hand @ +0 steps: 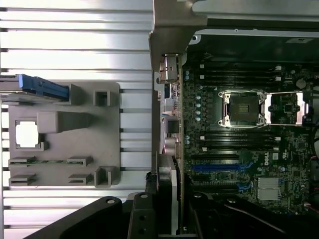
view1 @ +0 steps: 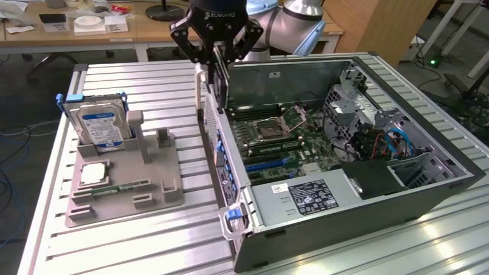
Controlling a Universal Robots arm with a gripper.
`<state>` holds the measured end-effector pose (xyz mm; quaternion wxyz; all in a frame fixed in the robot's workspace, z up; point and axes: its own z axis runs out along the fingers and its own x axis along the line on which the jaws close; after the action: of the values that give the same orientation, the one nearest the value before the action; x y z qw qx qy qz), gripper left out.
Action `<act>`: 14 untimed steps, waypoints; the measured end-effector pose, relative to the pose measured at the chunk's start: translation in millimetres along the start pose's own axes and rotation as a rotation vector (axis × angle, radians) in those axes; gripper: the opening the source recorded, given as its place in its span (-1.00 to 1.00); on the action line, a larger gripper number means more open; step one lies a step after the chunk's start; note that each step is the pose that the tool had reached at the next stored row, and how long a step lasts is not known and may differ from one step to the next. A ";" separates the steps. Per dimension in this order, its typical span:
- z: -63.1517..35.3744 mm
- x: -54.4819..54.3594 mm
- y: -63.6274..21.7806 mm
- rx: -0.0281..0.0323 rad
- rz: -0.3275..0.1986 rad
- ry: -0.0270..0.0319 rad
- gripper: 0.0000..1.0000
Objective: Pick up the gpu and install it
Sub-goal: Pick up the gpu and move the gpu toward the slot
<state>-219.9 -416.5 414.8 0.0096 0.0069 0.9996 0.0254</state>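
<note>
The gpu [view1: 221, 86] hangs edge-down in my gripper [view1: 219, 60], a dark card with a silver bracket on the side towards the exterior view's left. The gripper is shut on its upper edge. The card hovers above the rear wall of the open computer case [view1: 428, 189], over the motherboard [view1: 283, 137] near the CPU socket. In the wrist view the gpu [hand: 167, 189] runs between the gripper [hand: 169, 221] fingers, in line with the case's back panel. The blue expansion slot [hand: 214, 168] lies on the board beside it.
On the exterior view's left a grey fixture tray [view1: 122, 195] carries an upright hard drive [view1: 99, 123], a CPU chip [view1: 91, 173] and a memory stick [view1: 114, 188]. The case stands on a slatted aluminium table [view1: 153, 246]. A power supply [view1: 306, 197] fills the case's near end.
</note>
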 end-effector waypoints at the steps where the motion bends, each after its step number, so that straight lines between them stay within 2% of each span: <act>1: 0.1 -1.9 0.0 -0.0001 0.000 -0.0001 -0.44; 14: 0.8 -23.8 0.3 -0.0001 0.000 -0.0001 -0.44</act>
<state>-196.1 -416.5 414.5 0.0096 0.0070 0.9996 0.0255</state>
